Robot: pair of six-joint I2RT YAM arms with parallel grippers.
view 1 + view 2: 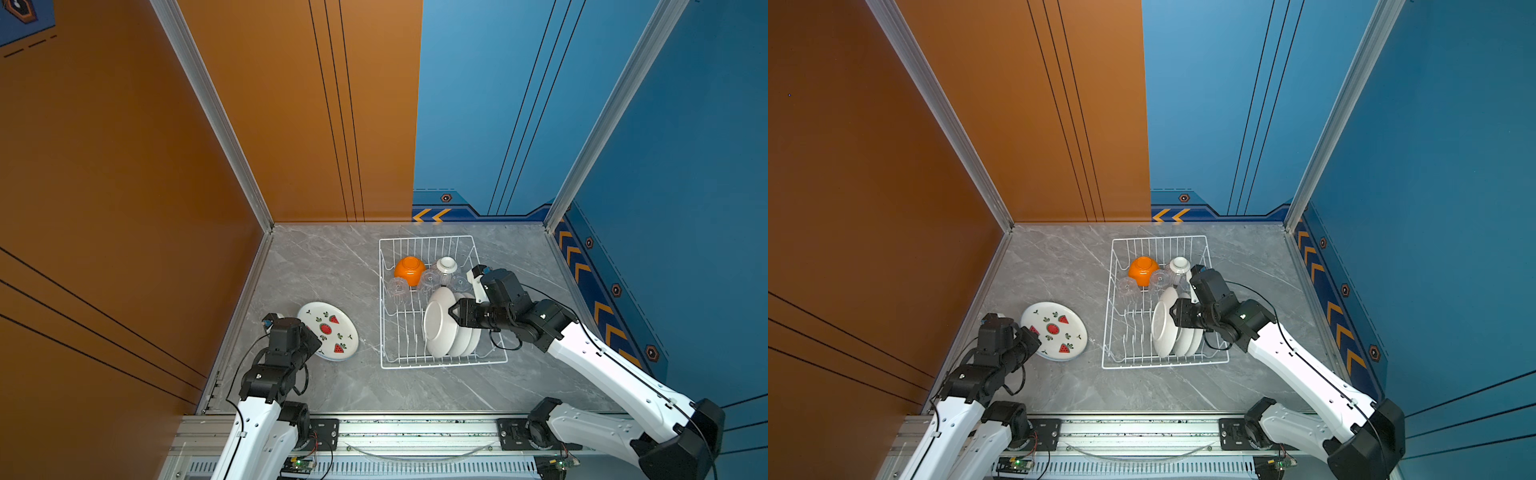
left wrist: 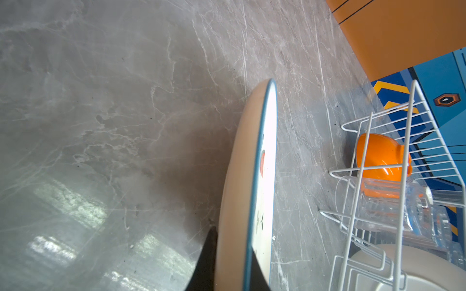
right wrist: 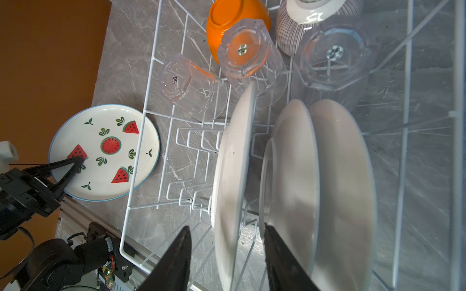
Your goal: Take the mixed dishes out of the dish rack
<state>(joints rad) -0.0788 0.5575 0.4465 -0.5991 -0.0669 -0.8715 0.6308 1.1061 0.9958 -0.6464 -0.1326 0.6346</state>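
Observation:
The white wire dish rack stands on the grey table right of the middle. In it three white plates stand on edge, and my right gripper is open astride the leftmost plate, with a gap on both sides. Behind them lie an upturned orange bowl, a ribbed bowl and three clear glass cups. Left of the rack, my left gripper is shut on the rim of a watermelon-patterned plate low over the table.
An orange wall runs close along the table's left side behind the left arm. A blue wall closes the right side, near the right arm. An aluminium rail lines the front edge. Bare marble lies behind the watermelon plate.

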